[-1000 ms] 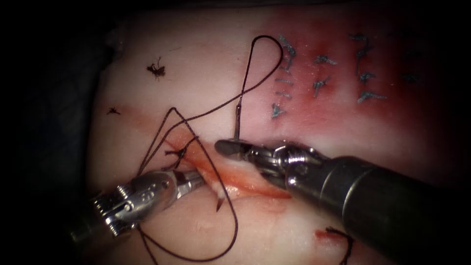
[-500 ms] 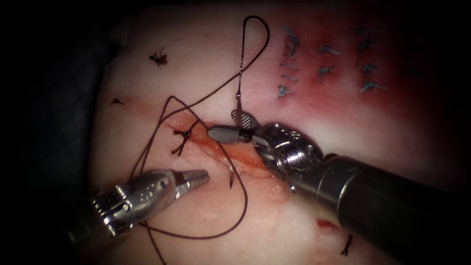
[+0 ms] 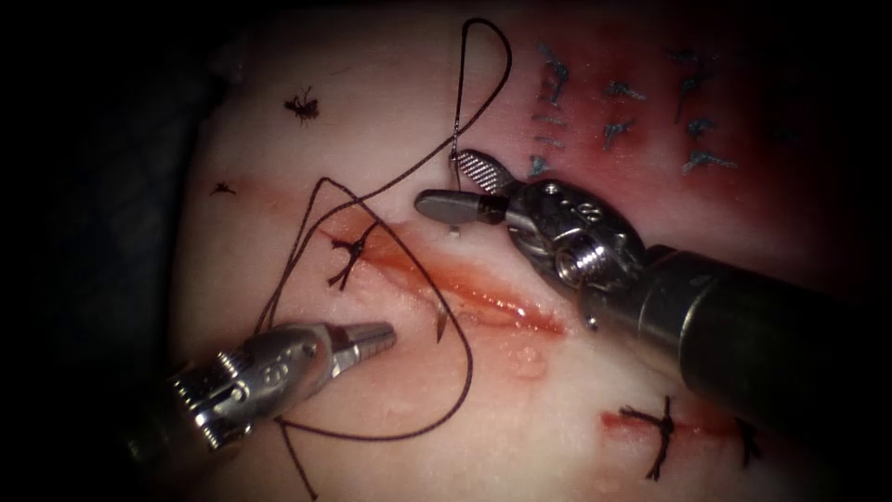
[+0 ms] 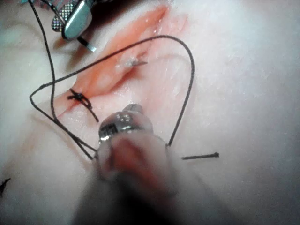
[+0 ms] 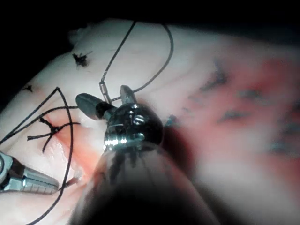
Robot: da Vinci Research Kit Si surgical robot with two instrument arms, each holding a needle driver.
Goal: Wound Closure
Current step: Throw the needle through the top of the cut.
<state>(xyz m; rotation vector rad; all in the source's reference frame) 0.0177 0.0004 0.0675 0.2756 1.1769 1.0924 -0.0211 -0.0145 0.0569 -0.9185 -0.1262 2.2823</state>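
My right tool (image 3: pixel 444 181) stands open, its jaws on either side of the needle's tail end (image 3: pixel 454 160) just above the cut (image 3: pixel 492 302), with no grip on it. The needle runs into the tissue (image 3: pixel 390 112) there, and its tip (image 3: pixel 439 323) pokes out in the cut. In the right wrist view the needle shaft (image 5: pixel 105 93) lies between the open jaws (image 5: pixel 103 95). My left tool (image 3: pixel 386 333) is shut and holds nothing, below the cut's left part. Dark thread (image 3: pixel 465 390) loops from the needle's tail round a tied knot (image 3: pixel 348 251).
A finished stitch (image 3: pixel 662 429) sits at the lower right. Cut thread ends (image 3: pixel 299 107) lie on the tissue at the upper left. Blue marks (image 3: pixel 556 79) and red fluid (image 3: pixel 650 177) cover the upper right. Loose thread passes under my left tool's shaft (image 3: pixel 251 372).
The right tool's jaws were shut on the needle a second ago; they opened, let go and moved up along it toward its tail. The left tool stays shut in nearly the same place.
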